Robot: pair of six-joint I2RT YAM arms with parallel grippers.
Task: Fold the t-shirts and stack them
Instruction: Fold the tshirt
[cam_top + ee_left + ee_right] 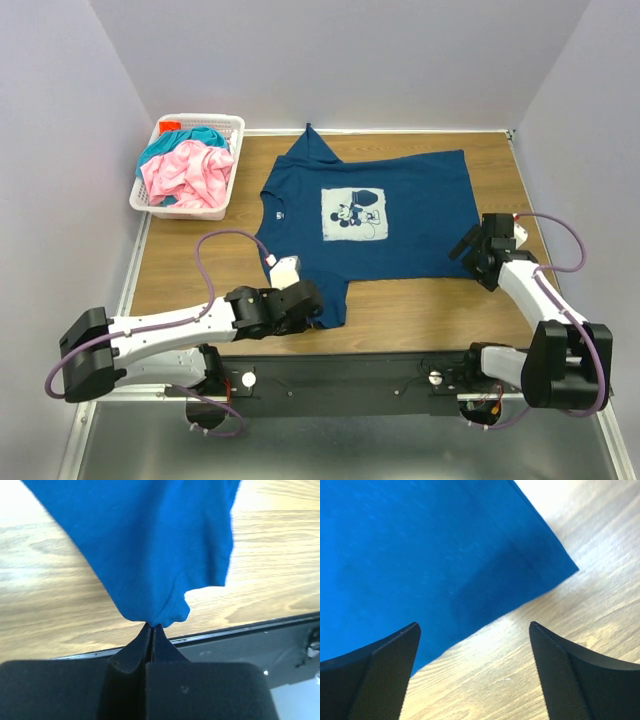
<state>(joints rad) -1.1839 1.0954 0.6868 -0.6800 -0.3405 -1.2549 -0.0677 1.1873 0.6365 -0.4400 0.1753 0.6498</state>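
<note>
Claws first: left claw (151, 626) is pinched tight on the blue tee (400, 215), at the near sleeve tip by the look of it, and the cloth puckers at the pinch. Right claw (474, 626) is spread wide with nothing in it, hovering over the near-right hem corner, wood showing between the fingers (380, 670).

The blue tee lies flat mid-table (180, 270), collar left, hem right, print (355, 213) up. The other three tees are in the basket (232, 150), far left, well apart from the blue one: pink tee (190, 175) is crumpled on top and teal and orange-red tees show behind it.

Step in hand, my read: a lengthwise fold of the near side.
- Right should drop and take the hem corner, both layers, before anything lifts.
- Raise both ends together, low, with the edge taut between them.
- Carry it far across and lay it parallel to the far side. Uneven height would skew the fold.

Counts:
- Tees: 4 (1 blue, 1 pink, 1 teal, 1 orange-red)
- Basket: 1
- Claws: 2
- Folded or stacked so far: none visible
</note>
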